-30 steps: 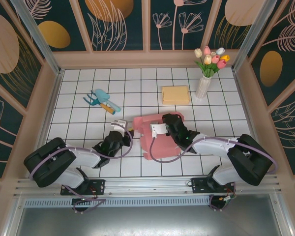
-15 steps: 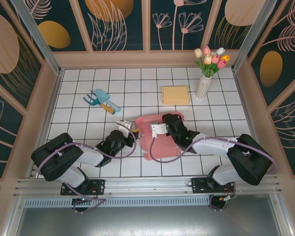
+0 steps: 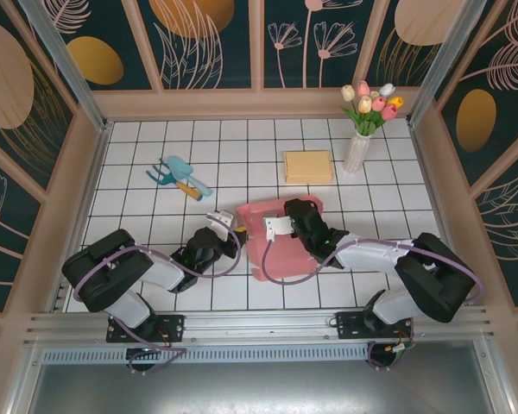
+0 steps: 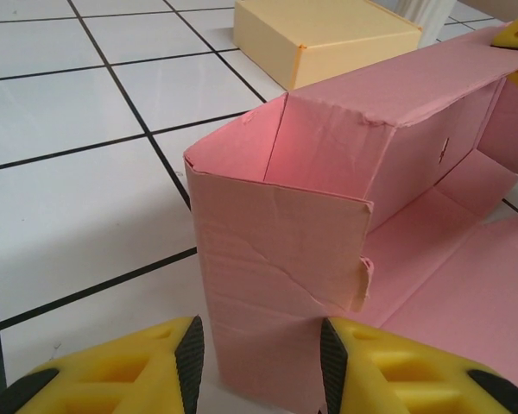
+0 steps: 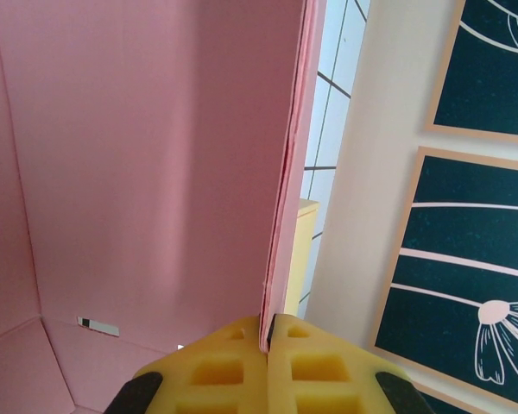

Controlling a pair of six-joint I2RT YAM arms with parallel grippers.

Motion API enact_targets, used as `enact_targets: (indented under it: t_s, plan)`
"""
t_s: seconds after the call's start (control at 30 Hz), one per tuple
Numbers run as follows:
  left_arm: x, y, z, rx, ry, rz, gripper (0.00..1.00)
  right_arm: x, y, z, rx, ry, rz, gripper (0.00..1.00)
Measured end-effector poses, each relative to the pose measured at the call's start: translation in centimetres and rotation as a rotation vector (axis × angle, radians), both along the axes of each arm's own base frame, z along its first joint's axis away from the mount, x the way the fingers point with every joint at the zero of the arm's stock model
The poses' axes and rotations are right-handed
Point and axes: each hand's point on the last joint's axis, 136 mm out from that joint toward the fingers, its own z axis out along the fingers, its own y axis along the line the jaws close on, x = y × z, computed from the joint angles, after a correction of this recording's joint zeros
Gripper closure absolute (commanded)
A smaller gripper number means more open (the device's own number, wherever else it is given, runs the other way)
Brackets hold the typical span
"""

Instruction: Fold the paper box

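The left gripper (image 4: 259,349) is set half-open astride the end of the box (image 4: 354,147), a grip not certain. The right gripper (image 5: 268,326) is pinched on its side wall. The box is laid mid-way up the table (image 3: 138,233), a yellow block (image 3: 308,166) beyond.

From the half-folded pink paper box (image 3: 281,246), white table tiles (image 3: 242,155) lie open at 12 and 3 o'clock; a flat yellow block (image 3: 308,166) and the glass tulip vase (image 3: 359,148) beside it bar 1 o'clock, teal garden tools (image 3: 177,177) 10 o'clock.
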Motion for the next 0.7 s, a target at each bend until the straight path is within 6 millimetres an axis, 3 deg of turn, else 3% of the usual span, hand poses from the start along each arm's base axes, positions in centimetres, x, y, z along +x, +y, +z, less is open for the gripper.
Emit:
enact_targets:
  t_s: [0.23, 0.47, 0.7]
  plan:
    - [0.5, -0.5, 0.5, -0.031, 0.000, 0.008, 0.59, 0.2, 0.0, -0.1, 0.000, -0.001, -0.007, 1.00]
    - [-0.4, -1.9, 1.3, -0.117, 0.025, -0.064, 0.76, 0.3, 0.1, -0.2, 0.001, 0.001, -0.013, 1.00]
    - [-1.9, -3.2, 2.3, -0.192, 0.052, -0.161, 0.80, 0.6, 0.1, -0.4, 0.007, 0.006, -0.031, 1.00]
